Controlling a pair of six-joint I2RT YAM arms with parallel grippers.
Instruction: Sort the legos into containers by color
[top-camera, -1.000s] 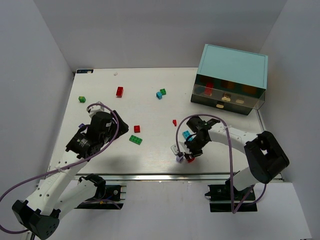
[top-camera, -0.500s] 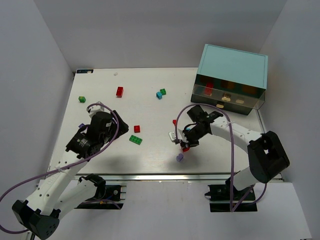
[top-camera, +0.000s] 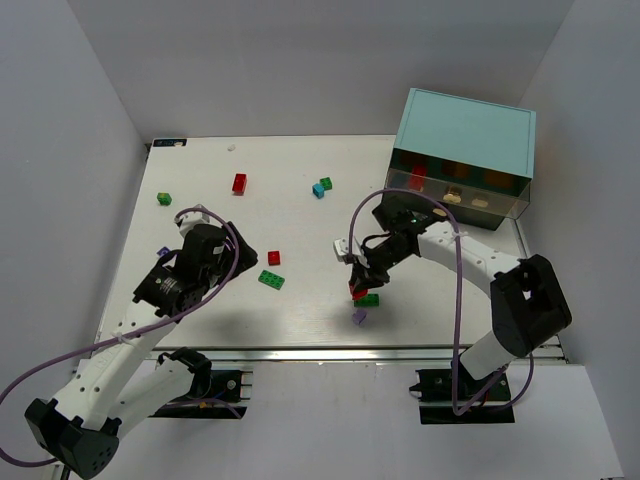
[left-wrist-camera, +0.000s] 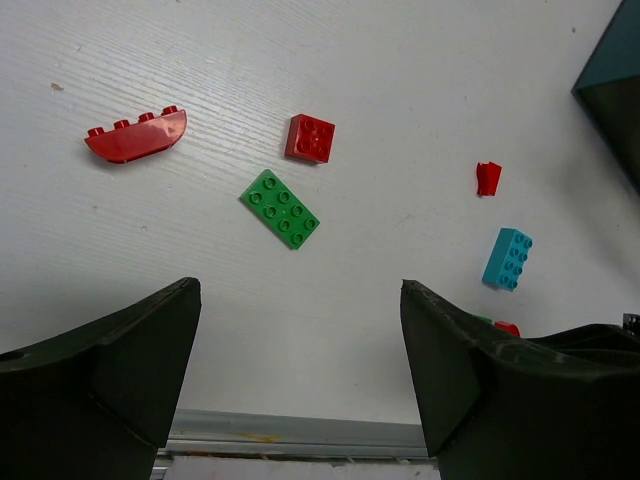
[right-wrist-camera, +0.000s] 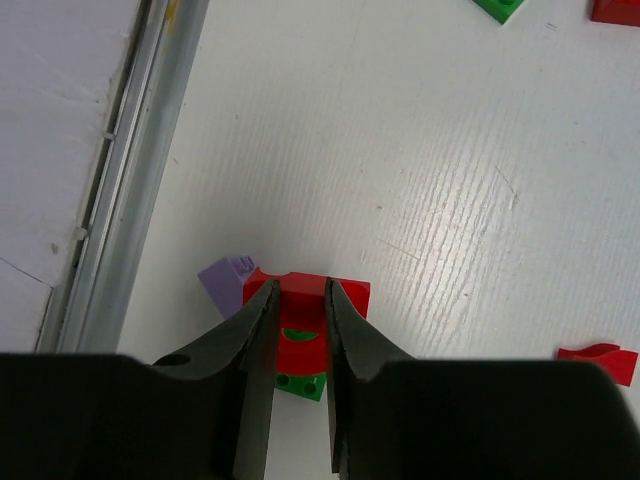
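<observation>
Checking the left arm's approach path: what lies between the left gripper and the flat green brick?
Nothing. In the left wrist view, only bare white table separates the open left gripper from the flat green brick.

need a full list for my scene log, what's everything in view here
red legos: five, red, one far, three loose mid-table, one gripped
green legos: four, green, far left, far centre, flat plate mid-table, one next to the gripped red
cyan legos: two, cyan, far centre, mid-table right
lavender legos: two, lavender, near edge, beside the left arm
cabinet: one, light teal, far right, clear drawers
table: one, white
left arm: one, black and white, jaws open, empty
right arm: one, black and white, jaws shut on a red lego
</observation>
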